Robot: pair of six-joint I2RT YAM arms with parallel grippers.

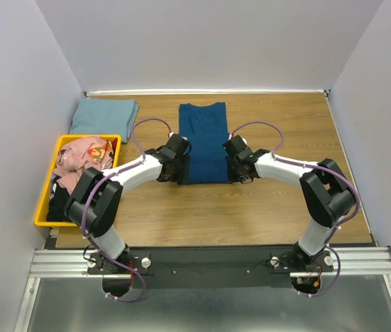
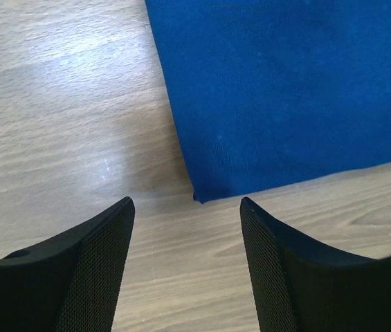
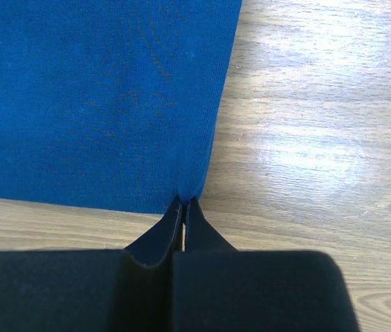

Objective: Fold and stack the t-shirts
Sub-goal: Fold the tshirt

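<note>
Setting: light wooden table (image 1: 250,207) enclosed by plain pale grey walls (image 1: 202,41), both arms reaching in from the near edge.

Item 1: dark blue t-shirt (image 1: 203,142), soft cloth, folded lengthwise into a long narrow panel. It lies flat at the centre of the table, its short hem towards the arms.

Item 2: pale grey-blue t-shirt (image 1: 104,115), folded, at the far left corner. In all likelihood this is the start of the stack.

Item 3: yellow plastic bin (image 1: 43,200) at the left edge. It holds a crumpled pink t-shirt (image 1: 84,155) over a black t-shirt (image 1: 58,200), both unfolded.

Right gripper (image 3: 183,202): jaws pressed together, pinching the near right corner of the dark blue t-shirt.

Left gripper (image 2: 186,200): jaws well apart and holding nothing. They straddle the shirt's near left corner, which lies on the wood just ahead of the tips.

Step in hand: securing both near corners for the crosswise fold. One corner is taken; the other is not.

Next move, as judged: the left jaws need to reach forward and close on their corner. Both arms would then lift together and carry the hem evenly towards the far end.
</note>
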